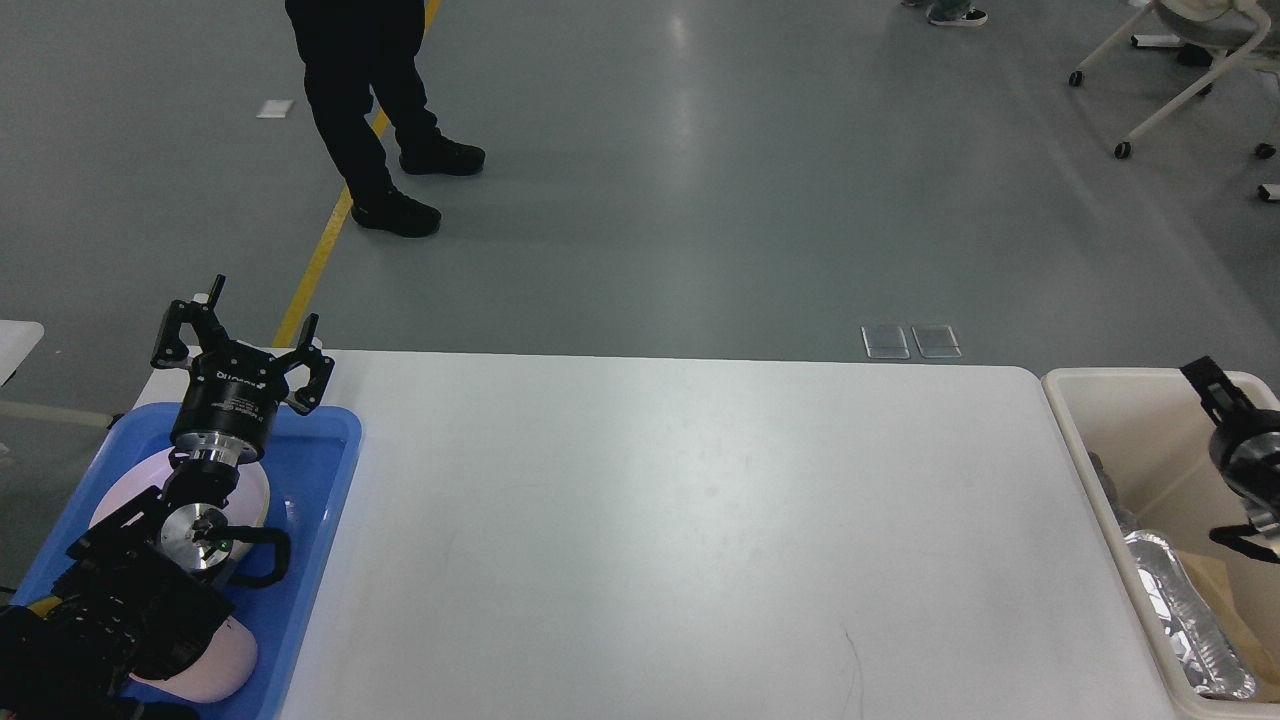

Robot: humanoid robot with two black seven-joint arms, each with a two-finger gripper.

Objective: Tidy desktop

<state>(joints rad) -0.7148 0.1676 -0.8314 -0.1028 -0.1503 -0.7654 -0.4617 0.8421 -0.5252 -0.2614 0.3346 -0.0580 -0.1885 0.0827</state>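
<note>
The desktop (680, 520) is a large white tabletop with a bare surface. My left gripper (256, 322) is open and empty, held above the far end of a blue tray (318, 500) at the table's left edge. My right gripper (1215, 395) shows only partly at the right edge, above a beige bin (1075, 440). One dark finger (1205, 383) shows, and nothing can be seen in it. Its other finger is out of view.
Pale pink plates (255, 490) lie in the blue tray under my left arm. A crumpled foil tray (1185, 610) lies in the beige bin. A person's legs (365, 110) stand on the floor beyond the table, and an office chair (1190, 60) is far right.
</note>
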